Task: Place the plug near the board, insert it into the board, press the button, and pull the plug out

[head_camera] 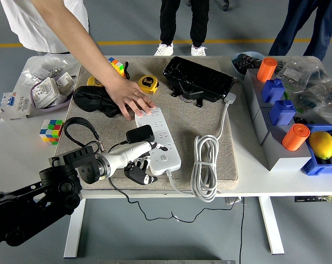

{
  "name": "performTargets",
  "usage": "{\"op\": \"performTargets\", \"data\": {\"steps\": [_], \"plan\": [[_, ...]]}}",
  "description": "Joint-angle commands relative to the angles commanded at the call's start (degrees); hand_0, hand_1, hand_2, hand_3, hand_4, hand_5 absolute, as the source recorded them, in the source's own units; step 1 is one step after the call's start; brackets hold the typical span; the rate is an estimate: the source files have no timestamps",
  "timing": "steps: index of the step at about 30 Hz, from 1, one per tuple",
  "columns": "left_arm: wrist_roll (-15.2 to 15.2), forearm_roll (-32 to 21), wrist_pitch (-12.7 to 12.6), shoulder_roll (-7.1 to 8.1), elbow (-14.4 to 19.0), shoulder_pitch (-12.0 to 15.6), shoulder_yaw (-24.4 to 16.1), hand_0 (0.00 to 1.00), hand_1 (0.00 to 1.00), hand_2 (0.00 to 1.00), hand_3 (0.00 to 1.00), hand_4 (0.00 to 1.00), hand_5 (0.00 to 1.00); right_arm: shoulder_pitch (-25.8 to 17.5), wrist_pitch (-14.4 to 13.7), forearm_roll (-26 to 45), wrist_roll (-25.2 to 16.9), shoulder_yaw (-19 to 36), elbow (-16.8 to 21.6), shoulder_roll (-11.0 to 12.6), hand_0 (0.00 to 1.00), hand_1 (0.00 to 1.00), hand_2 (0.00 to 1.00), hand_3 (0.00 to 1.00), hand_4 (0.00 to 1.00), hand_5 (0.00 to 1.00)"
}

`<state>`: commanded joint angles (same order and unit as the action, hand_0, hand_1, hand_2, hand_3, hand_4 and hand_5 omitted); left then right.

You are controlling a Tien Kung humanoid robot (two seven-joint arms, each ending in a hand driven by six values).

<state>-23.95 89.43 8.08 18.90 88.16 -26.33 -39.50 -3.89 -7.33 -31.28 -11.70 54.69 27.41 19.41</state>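
Black plug (140, 135), a blocky adapter, sits on the left edge of the white board (159, 138), over its middle sockets; whether the prongs are seated cannot be told from here. Its thin black cable loops off left across the tan mat (210, 118).

Robot's left hand (141, 159) lies just near-side of the plug, pale fingers (145, 147) reaching toward it and the board's near end. It looks loosely curled, nothing clearly in its grasp; whether a fingertip touches the plug, cannot tell. Right arm not in sight.

A person's hand (134, 102) presses flat on the board's far end, pinning it down.

Judgement: the button press is done, and pulling the plug out is next. To do it well, pull straight up along the socket axis, not sideways, since the board is only held at the far end and could pivot. Keep the fingers clear of the cable loop. The board's own thick white cord (206, 165), coiled at the right, is out of the way on the surface.
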Motion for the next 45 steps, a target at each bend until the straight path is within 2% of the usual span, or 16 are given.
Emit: {"op": "performTargets", "data": {"steps": [3, 4, 9, 10, 15, 16, 21, 22, 27, 28, 33, 34, 36, 45], "plan": [[4.3, -1.41, -4.01, -0.11, -1.15, 0.1, -0.03, 0.06, 0.119, 0.201, 0.889, 0.589, 0.002, 0.06, -0.01, 0.02, 0.0, 0.12, -0.07, -0.12, 0.612, 0.608, 0.566, 0.536, 0.666, 0.168], [6.39, -1.89, -6.0, -0.15, -1.66, 0.14, 0.05, 0.169, 0.232, 0.404, 0.746, 0.755, 0.13, 0.07, -0.01, 0.0, 0.0, 0.16, -0.06, -0.15, 0.613, 0.608, 0.566, 0.535, 0.666, 0.169], [16.43, -7.19, -15.61, -0.73, -4.34, 0.54, 0.13, 0.169, 0.232, 0.404, 0.746, 0.755, 0.13, 0.14, -0.02, -0.02, 0.01, 0.22, -0.06, -0.22, 0.613, 0.608, 0.566, 0.535, 0.666, 0.169], [18.09, -8.47, -17.12, -0.9, -4.96, 0.65, 0.06, 0.332, 0.522, 0.546, 0.685, 0.841, 0.449, 0.13, -0.03, -0.01, 0.01, 0.2, -0.08, -0.24, 0.613, 0.607, 0.566, 0.536, 0.667, 0.169], [24.16, -11.66, -21.36, -1.73, -7.88, 1.18, -0.48, 0.332, 0.522, 0.546, 0.685, 0.841, 0.449, 0.15, -0.03, -0.02, 0.02, 0.15, -0.12, -0.31, 0.613, 0.607, 0.566, 0.536, 0.667, 0.169], [24.86, -11.99, -21.81, -1.86, -8.31, 1.3, -0.59, 0.722, 0.74, 0.731, 0.762, 0.878, 0.633, 0.16, -0.03, -0.02, 0.02, 0.15, -0.12, -0.33, 0.614, 0.608, 0.566, 0.535, 0.667, 0.169], [27.65, -12.41, -23.09, -2.63, -10.35, 2.04, -1.1, 0.722, 0.74, 0.731, 0.762, 0.878, 0.633, 0.1, -0.05, -0.04, 0.02, 0.1, -0.1, -0.37, 0.614, 0.608, 0.566, 0.535, 0.667, 0.169], [28.28, -12.44, -23.29, -2.82, -10.89, 2.18, -1.14, 0.854, 0.851, 0.851, 0.832, 0.924, 0.734, 0.12, -0.05, -0.03, 0.02, 0.04, -0.13, -0.35, 0.614, 0.609, 0.566, 0.536, 0.668, 0.169], [32.47, -15.12, -24.48, -3.66, -12.83, 3.11, -1.94, 0.854, 0.851, 0.851, 0.832, 0.924, 0.734, 0.27, -0.05, -0.03, 0.01, 0.13, -0.13, -0.36, 0.614, 0.609, 0.566, 0.536, 0.668, 0.169], [33.11, -15.72, -24.62, -3.79, -13.08, 3.3, -2.11, 0.909, 0.929, 0.945, 0.926, 0.998, 0.89, 0.3, -0.05, -0.02, 0.01, 0.13, -0.14, -0.37, 0.614, 0.609, 0.566, 0.536, 0.669, 0.169], [37.13, -19.5, -26.69, -4.28, -13.45, 4.35, -2.7, 0.909, 0.929, 0.945, 0.926, 0.998, 0.89, 0.43, -0.06, 0.33, -0.03, -0.17, -0.29, -0.39, 0.614, 0.609, 0.566, 0.536, 0.669, 0.169], [37.81, -20.07, -27.06, -4.28, -13.4, 4.44, -2.7, 0.872, 0.857, 0.881, 0.878, 0.972, 0.763, 0.47, -0.07, 0.41, -0.03, -0.26, -0.33, -0.38, 0.613, 0.609, 0.566, 0.536, 0.669, 0.169], [38.66, -20.83, -27.65, -4.24, -13.4, 4.46, -2.61, 0.872, 0.857, 0.881, 0.878, 0.972, 0.763, 0.55, -0.08, 0.55, -0.04, -0.42, -0.37, -0.32, 0.613, 0.609, 0.566, 0.536, 0.669, 0.169], [38.89, -21.33, -27.92, -4.03, -13.28, 4.64, -2.94, 0.867, 0.85, 0.87, 0.866, 0.973, 0.747, 0.8, -0.08, 0.93, -0.06, -1.27, -0.47, -0.01, 0.613, 0.609, 0.566, 0.536, 0.669, 0.171]]}}
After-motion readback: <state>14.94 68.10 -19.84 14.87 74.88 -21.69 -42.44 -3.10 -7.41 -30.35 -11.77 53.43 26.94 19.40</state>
